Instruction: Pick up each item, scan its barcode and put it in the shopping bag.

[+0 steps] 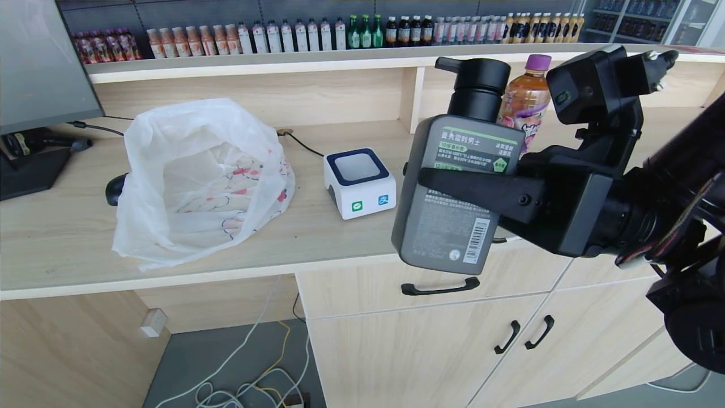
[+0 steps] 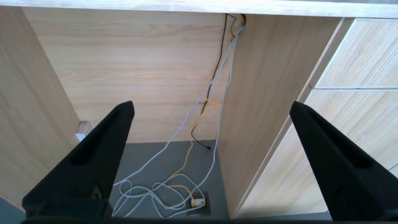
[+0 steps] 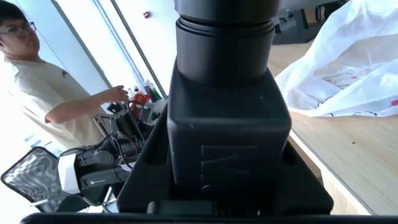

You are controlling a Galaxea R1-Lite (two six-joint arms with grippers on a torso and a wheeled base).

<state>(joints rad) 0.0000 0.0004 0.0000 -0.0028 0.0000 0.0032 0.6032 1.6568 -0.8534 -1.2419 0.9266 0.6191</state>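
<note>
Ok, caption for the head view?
Right gripper holds a grey bottle right of the scanner; bag open on the counter.

In the head view one finger [image 1: 481,192] of the right gripper [image 1: 425,178] lies across the bottle [image 1: 447,226], covering a strip of its label. The other finger is hidden behind the bottle, and the two together hide the lower part of a drink [image 1: 527,96]. The mouse [image 1: 115,188] is half hidden by the bag [image 1: 198,170] (whether anything lies inside cannot be told), the monitor [image 1: 39,62] is cut by the edge, and the shelf bottles [image 1: 340,34] are too small to tell apart. In the wrist views the bottle's pump and the fingers [image 2: 93,162] of the left gripper [image 2: 211,106] run off the edge.
</note>
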